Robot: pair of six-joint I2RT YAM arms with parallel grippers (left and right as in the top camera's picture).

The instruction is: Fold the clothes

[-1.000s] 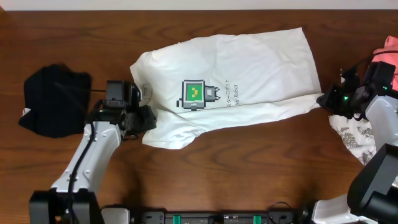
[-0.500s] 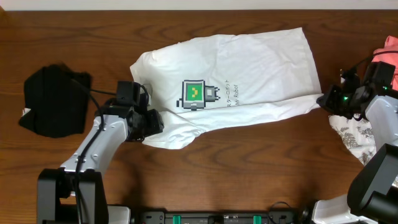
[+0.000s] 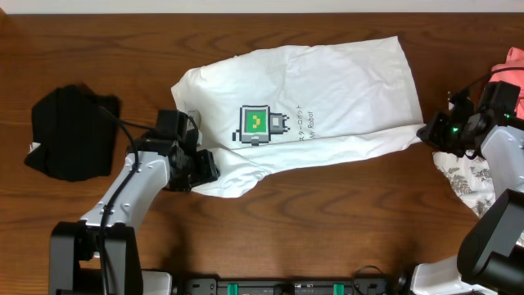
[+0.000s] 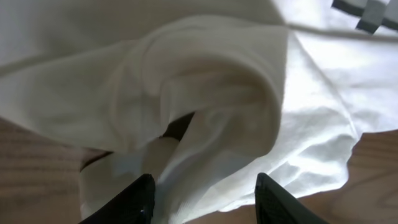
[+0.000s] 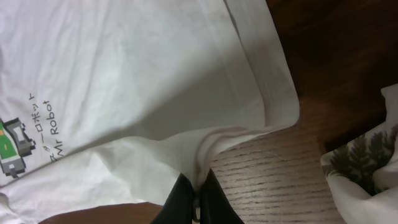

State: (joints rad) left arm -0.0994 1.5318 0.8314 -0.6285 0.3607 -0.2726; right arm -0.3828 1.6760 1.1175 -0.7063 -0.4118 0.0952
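Observation:
The white T-shirt with a green-and-black robot print lies spread across the middle of the table, and its lower left part is bunched. My left gripper sits at that bunched edge. In the left wrist view its jaws stand apart, open, with loose white folds lying between and ahead of them. My right gripper is shut on the shirt's right hem. The right wrist view shows its fingers pinched together on the hem fold.
A black garment lies in a heap at the left. A pink garment sits at the far right edge. A leaf-patterned white cloth lies just below the right gripper. Bare wooden table runs along the front.
My left gripper has slid right and slightly toward the front, onto the shirt's bunched lower left edge, and its jaws have widened. The right gripper has not moved.

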